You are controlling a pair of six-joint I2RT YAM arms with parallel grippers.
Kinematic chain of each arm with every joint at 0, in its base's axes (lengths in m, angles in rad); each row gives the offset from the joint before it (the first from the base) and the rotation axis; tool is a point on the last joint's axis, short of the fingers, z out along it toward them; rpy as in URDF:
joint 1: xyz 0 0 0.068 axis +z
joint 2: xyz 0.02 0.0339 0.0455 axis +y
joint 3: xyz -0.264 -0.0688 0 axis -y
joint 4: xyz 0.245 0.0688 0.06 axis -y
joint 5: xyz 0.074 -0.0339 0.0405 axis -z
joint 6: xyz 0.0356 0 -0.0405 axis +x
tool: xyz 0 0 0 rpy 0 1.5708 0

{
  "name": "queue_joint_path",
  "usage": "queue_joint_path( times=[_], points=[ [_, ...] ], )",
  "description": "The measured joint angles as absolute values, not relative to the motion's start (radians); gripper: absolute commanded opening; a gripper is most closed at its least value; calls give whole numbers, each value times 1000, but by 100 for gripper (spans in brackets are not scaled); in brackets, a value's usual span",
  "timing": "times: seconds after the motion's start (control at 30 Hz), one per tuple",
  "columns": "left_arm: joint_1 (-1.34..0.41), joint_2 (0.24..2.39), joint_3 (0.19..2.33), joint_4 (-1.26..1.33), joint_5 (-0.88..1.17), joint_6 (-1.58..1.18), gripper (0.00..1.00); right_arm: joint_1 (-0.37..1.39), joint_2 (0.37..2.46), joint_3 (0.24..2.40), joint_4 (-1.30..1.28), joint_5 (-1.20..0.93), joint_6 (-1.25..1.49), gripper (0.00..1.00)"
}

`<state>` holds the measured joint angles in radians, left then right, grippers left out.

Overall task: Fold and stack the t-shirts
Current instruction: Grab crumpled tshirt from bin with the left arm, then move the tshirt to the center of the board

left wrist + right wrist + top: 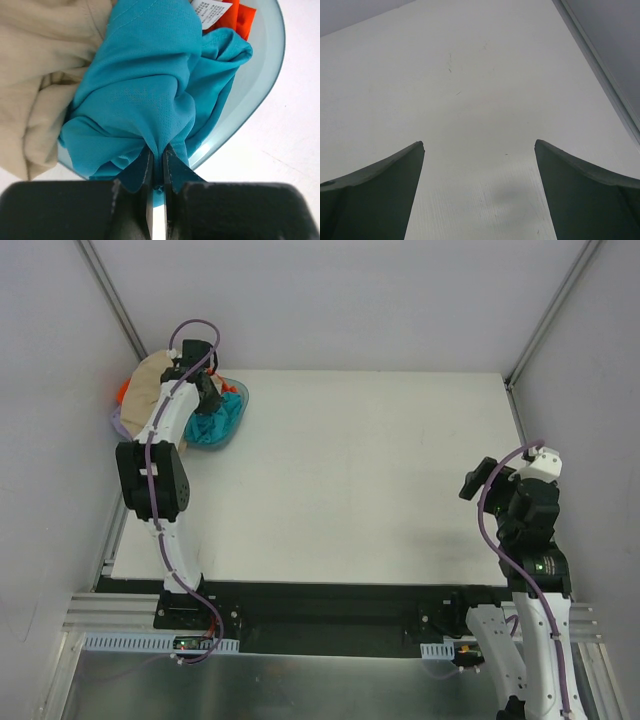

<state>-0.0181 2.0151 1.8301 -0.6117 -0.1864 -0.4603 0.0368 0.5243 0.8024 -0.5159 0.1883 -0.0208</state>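
Pick step, I'd say — left gripper (158, 150) pinching the soft teal-blue cloth t-shirt (145, 85) in the shallow bluish plastic basket (267, 60), right gripper (479, 144) spread over the white table (470, 75) — next should be lifting it clear to lay flat.

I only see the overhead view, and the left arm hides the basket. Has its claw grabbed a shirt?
Observer: Yes. The left gripper is shut on a fold of the teal t-shirt.
Operator: Anything else in there?
Observer: A white printed label shows beside the orange t-shirt.
Operator: And the right claw?
Observer: The right gripper is open, above the table.
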Motion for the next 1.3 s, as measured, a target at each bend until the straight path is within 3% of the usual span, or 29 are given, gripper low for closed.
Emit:
queue_joint_path(
  times=[0.33,0.63,1.07,1.2,1.27,1.3],
  points=[
    [-18,1735,1972,-627,-154,-414,0,37,509,802,-518,196,-20,97],
    [-33,1464,2148,-460,161,-420,0,37,456,802,-513,213,-19,97],
    [-448,1487,2106,-431,369,-361,0,37,396,802,-514,287,-11,97],
    [-546,1471,2005,-406,402,-362,15,37,391,802,-522,300,8,97],
    [-579,1437,1870,-375,393,-366,41,37,389,802,-531,309,18,97],
    [-590,1417,1782,-361,375,-371,59,37,389,802,-535,311,23,97]
  ],
)
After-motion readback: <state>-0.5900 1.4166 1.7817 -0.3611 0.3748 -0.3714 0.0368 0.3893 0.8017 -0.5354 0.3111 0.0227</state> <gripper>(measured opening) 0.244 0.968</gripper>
